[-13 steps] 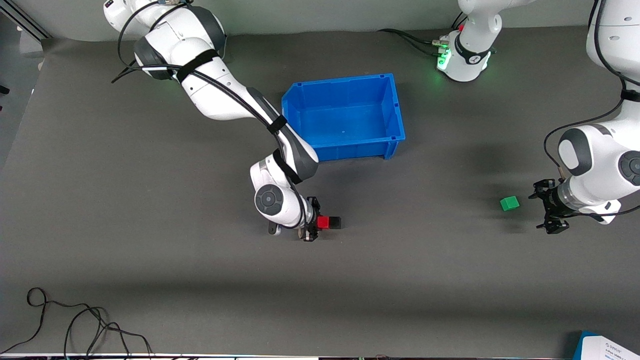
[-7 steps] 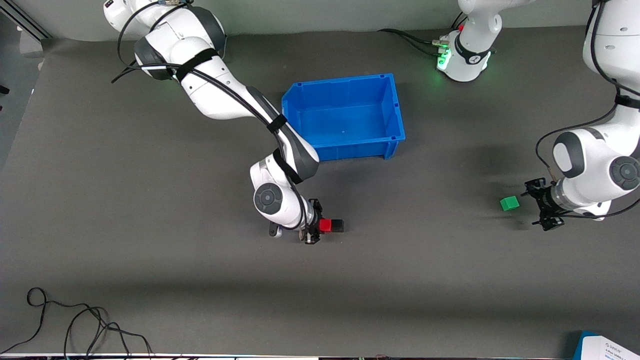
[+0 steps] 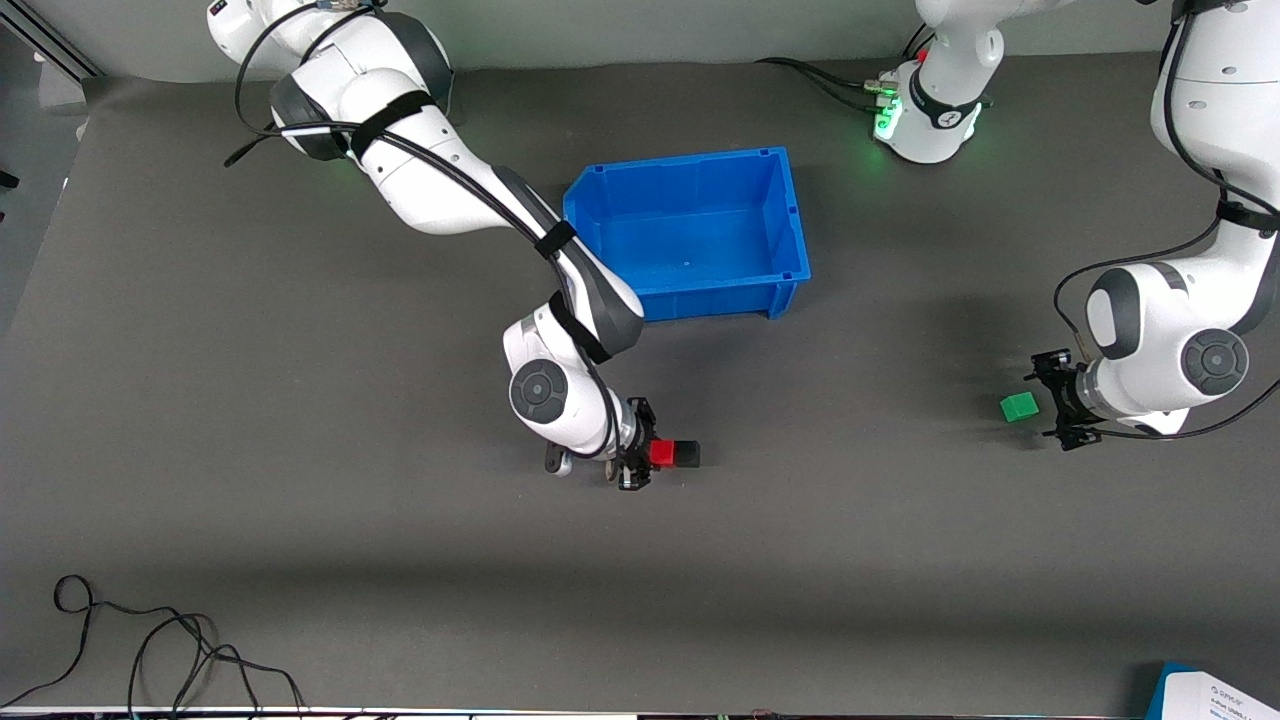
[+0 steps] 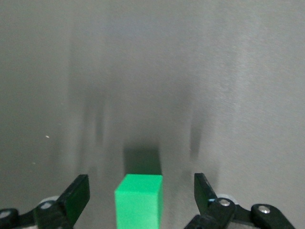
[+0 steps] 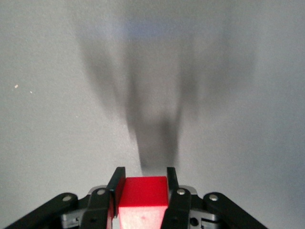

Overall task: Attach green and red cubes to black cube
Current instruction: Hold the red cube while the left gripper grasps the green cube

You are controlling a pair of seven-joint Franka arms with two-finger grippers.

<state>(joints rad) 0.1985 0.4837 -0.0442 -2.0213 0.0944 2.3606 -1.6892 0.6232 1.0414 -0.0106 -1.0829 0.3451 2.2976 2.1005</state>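
Your right gripper gripped the red cube between its 2 fingers, with the black cube touching the red one, both low over the table nearer the camera than the bin. Your left gripper was spread wide just beside the green cube, which sat on the table toward the left arm's end, its 2 fingers flanking that cube without touching.

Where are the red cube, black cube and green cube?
red cube (image 3: 661, 453), front view, top face.
black cube (image 3: 686, 455), front view, top face.
green cube (image 4: 139, 200), left wrist view, facing side.
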